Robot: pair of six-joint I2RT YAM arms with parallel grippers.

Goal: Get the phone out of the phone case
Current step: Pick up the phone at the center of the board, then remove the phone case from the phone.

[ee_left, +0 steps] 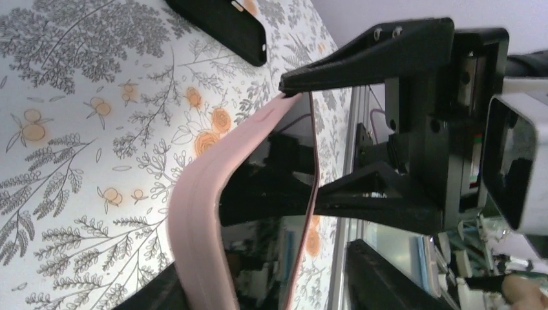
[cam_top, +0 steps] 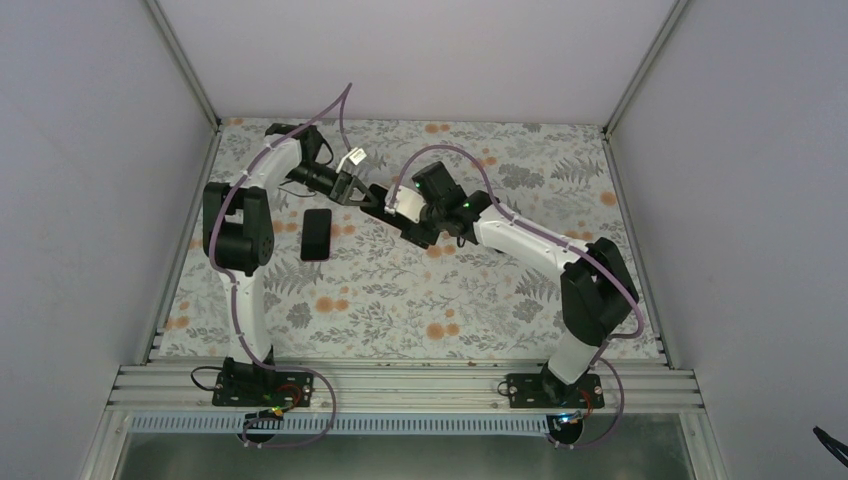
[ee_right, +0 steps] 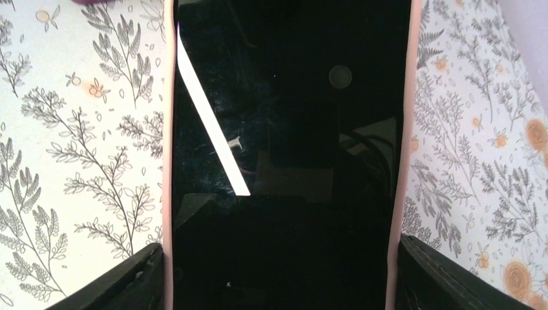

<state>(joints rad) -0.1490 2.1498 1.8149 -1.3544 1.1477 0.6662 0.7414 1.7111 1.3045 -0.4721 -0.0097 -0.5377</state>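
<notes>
Silicone, I judge, makes the pink phone case (ee_left: 200, 194): soft enough to bow away from the stiff, slick, breakable phone (ee_right: 291, 161) inside it, so peel at a corner lip while the long edges are pinched. Both are held over the floral tablecloth (cam_top: 400, 300) at mid-back, with the right gripper (ee_right: 281, 268) clamped across the case's sides; whether the left gripper (cam_top: 358, 193) bites the case end I cannot tell. Count: one phone, one pink case, two separate phone-shaped slabs (cam_top: 316, 234) lying flat, two grippers.

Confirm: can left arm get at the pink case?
Probably yes. The left gripper straddles the free end of the pink case, which the right gripper holds up; nothing blocks it.
</notes>
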